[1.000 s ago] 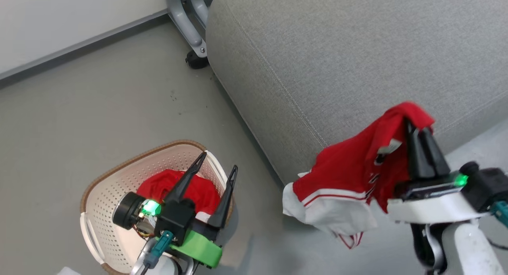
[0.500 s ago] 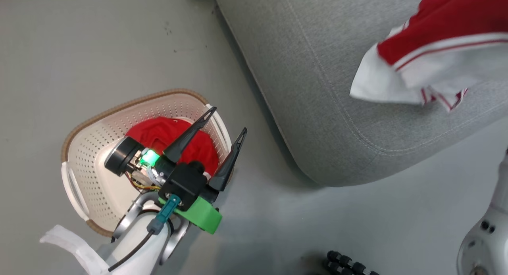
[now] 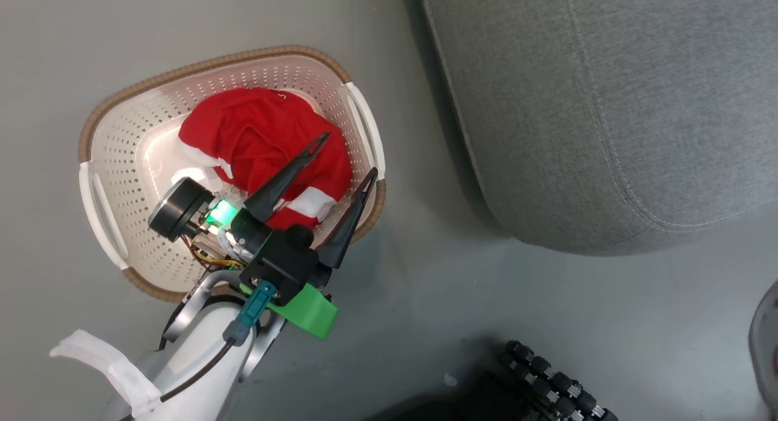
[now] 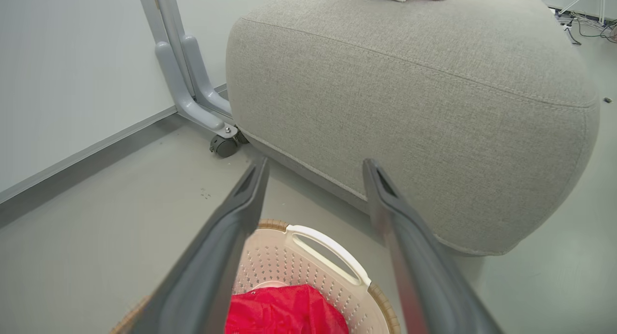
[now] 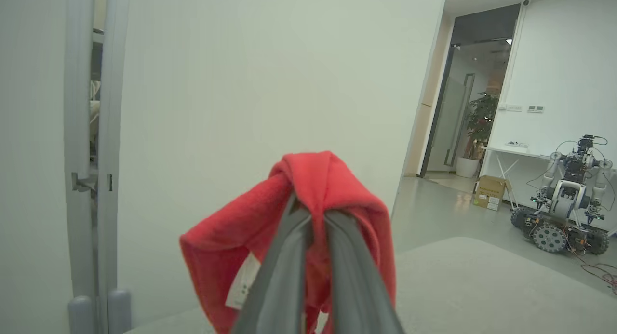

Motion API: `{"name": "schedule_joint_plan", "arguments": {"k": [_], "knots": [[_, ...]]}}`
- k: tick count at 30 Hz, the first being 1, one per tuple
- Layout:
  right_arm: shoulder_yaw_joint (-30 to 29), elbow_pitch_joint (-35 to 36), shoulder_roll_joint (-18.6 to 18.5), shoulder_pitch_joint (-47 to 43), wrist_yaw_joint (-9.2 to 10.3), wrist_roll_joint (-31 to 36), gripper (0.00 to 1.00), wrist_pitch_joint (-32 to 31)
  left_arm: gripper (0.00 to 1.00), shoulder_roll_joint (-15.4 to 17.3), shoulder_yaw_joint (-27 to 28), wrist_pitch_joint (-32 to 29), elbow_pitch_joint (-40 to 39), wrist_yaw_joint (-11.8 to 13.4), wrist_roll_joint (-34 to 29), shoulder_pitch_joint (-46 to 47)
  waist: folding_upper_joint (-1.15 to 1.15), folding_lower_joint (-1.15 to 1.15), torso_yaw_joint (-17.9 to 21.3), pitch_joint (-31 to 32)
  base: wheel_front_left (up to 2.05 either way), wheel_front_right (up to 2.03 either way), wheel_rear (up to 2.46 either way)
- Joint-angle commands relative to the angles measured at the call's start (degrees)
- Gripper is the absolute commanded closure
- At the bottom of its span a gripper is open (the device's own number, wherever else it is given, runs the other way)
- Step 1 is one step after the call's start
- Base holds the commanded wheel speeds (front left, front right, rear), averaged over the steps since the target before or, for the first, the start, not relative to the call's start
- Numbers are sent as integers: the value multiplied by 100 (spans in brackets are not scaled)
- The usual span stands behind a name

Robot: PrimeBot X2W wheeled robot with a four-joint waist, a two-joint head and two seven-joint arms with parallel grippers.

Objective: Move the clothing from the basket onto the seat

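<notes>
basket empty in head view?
No, a red garment lies inside the basket, beneath the open left gripper.

Left tool (image 3: 348, 155) hangs spread wide over the basket (image 3: 213, 61), mouth unobstructed; a red garment (image 3: 255, 135) heaps in its middle. Between basket and seat (image 3: 608, 105) runs a passable strip of floor (image 3: 425, 184) (narrow, though). The seat's rounded flank walls that side, and a castered grey frame (image 4: 195, 100) guards its far corner. Right tool (image 5: 311, 213), clamped on a second red garment (image 5: 328, 180), has open air above the seat top.
</notes>
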State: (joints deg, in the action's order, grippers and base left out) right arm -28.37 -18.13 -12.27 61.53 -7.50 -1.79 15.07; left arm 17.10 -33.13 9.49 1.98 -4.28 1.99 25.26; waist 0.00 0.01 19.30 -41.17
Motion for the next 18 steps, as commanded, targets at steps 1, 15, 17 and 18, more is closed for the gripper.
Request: {"name": "schedule_joint_plan", "arguments": {"k": [1, 15, 17, 18], "knots": [[-49, -223, 60, -227, 3, 66, 100, 16, 0, -23, 2, 42, 24, 16, -38, 121, 0, -1, -216, -222, 0, 0, 0], [-819, -962, 686, -1634, 3, 771, 0, 17, 0, -360, -195, 380, 664, 85, 158, 115, 0, -1, -560, 431, 0, 0, 0], [-725, -775, 742, -1947, 3, 795, 0, 17, 0, -464, -209, 455, 786, 150, 213, 28, 0, -1, -615, 662, 0, 0, 0], [-636, -640, 759, -2090, 3, 748, 0, 17, 0, -509, -212, 486, 859, 173, 226, -6, 0, -1, -647, 778, 0, 0, 0]]}}
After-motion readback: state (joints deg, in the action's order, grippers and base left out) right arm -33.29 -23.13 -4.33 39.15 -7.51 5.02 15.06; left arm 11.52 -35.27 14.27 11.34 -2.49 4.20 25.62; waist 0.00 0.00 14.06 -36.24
